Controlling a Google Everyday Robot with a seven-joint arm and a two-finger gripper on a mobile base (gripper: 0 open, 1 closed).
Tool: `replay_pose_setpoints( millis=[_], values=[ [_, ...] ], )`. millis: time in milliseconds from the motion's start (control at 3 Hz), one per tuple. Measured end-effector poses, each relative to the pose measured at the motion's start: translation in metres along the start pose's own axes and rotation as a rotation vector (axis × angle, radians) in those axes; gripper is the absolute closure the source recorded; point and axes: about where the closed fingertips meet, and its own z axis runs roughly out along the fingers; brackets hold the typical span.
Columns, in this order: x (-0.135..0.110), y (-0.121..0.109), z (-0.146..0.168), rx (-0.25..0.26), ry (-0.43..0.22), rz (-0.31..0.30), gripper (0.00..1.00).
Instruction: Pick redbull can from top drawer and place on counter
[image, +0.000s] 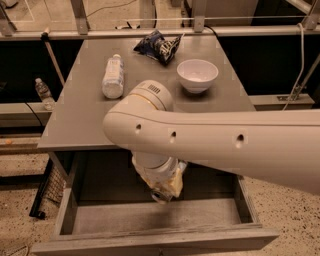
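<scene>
The top drawer (90, 220) is pulled open below the counter (75, 120). My arm reaches in from the right and bends down into the drawer. My gripper (162, 192) hangs under the white wrist, over the middle of the drawer, and is mostly hidden by it. It is shut on the redbull can (161, 196), of which only the shiny round end and a bit of the side show. The can looks lifted a little off the drawer floor.
On the counter lie a clear white-labelled bottle (113, 76), a dark crumpled snack bag (159, 46) and a white bowl (198, 75). A small water bottle (44, 92) stands on the left ledge. A wire basket (47, 187) sits left of the drawer.
</scene>
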Motion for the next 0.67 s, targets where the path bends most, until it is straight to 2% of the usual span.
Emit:
replay_pose_setpoints(
  millis=[333,667],
  values=[
    [-0.0008,0.0119,-0.0012,-0.043,-0.004,0.003,1.00],
    [-0.0008,0.0119,-0.0012,-0.043,-0.004,0.003,1.00]
  ],
)
